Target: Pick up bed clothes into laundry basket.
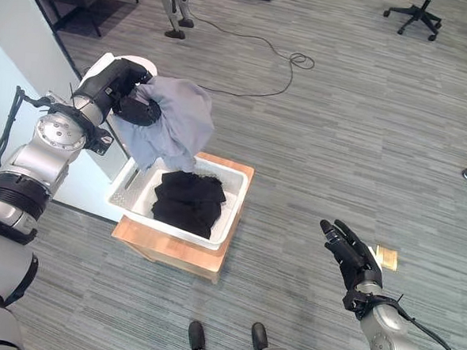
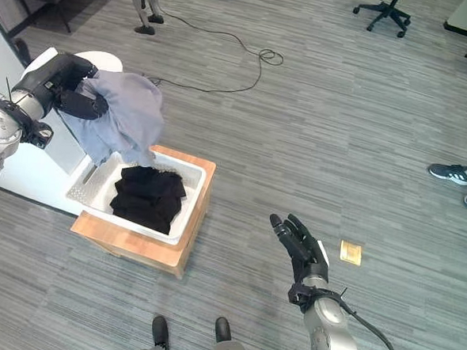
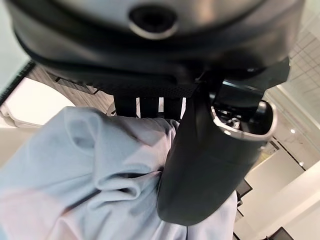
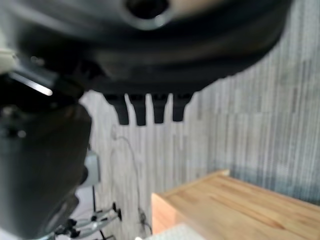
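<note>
**A:** Start with the biggest thing. What is underfoot?

**B:** A grey striped carpet floor [image 1: 339, 134]. On it stands a low, light wooden table [image 1: 177, 252], and on that table sits a white perforated plastic laundry basket [image 1: 229, 214].

**A:** Anything in the basket?

**B:** A crumpled black garment [image 1: 188, 202] lies inside it, toward the middle.

**A:** And the bedding?

**B:** A pale grey-blue piece of bed cloth [image 1: 173, 124] hangs in the air above the basket's far left corner. Its lower edge droops to the basket's rim; whether it touches the rim I cannot tell.

**A:** Who has it?

**B:** The left hand [image 1: 136, 106]. The dark fingers are curled into the bunched top of the cloth, and in the left wrist view the thumb [image 3: 200, 165] presses over the folds, so the grasp is closed on the fabric.

**A:** The other hand?

**B:** The right hand [image 2: 302, 247] is low over the carpet, well apart from the table, fingers straight and slightly spread, with nothing in it.

**A:** Smaller things?

**B:** A black office chair [image 1: 418, 16] stands at the far right, and a small tan square tag [image 2: 351, 253] lies on the carpet just beside the right hand.
</note>
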